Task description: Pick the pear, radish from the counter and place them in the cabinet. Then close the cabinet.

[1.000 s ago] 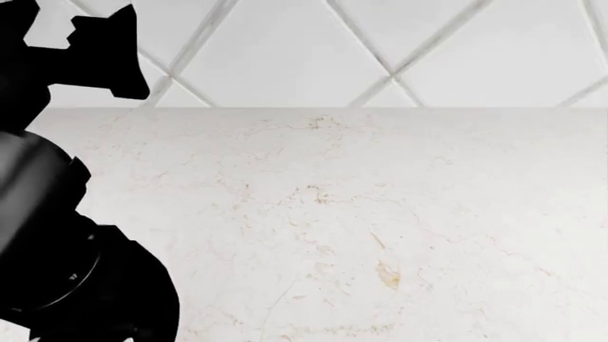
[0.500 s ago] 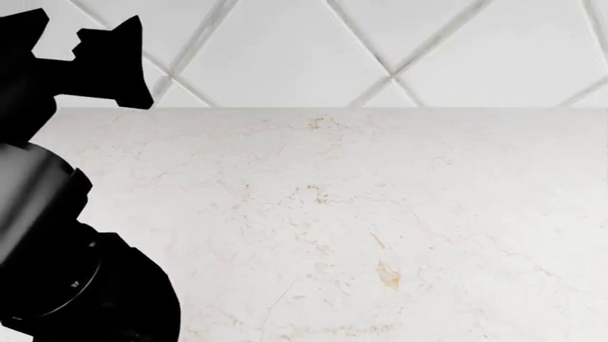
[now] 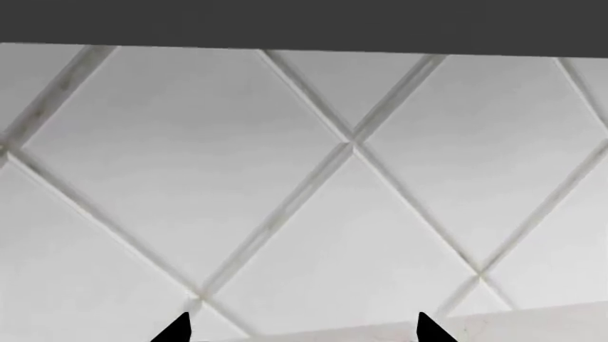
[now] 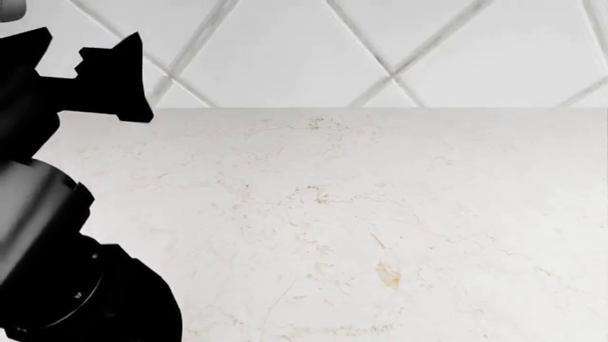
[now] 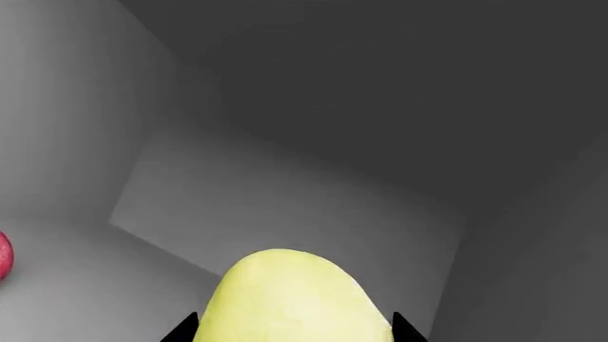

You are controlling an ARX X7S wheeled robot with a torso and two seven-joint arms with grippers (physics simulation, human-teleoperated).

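In the right wrist view the yellow-green pear [image 5: 290, 299] fills the space between the two black fingertips of my right gripper [image 5: 295, 329], which is shut on it. Both are inside the grey cabinet [image 5: 285, 192]. A sliver of the red radish [image 5: 4, 256] lies on the cabinet floor at the picture's edge. My left gripper [image 3: 304, 329] is open with nothing between its fingertips and faces the tiled wall [image 3: 285, 178]. The white marble counter [image 4: 380, 214] fills the head view, with no fruit showing on it. The right gripper is out of the head view.
My left arm [image 4: 57, 235] covers the left side of the head view, raised over the counter near the diamond-tiled wall [image 4: 285, 50]. A dark flat band [image 3: 304, 21] runs above the tiles in the left wrist view. The cabinet's grey side walls stand close around the pear.
In the head view the left arm has drifted slightly downward and to the right. The counter looks the same.
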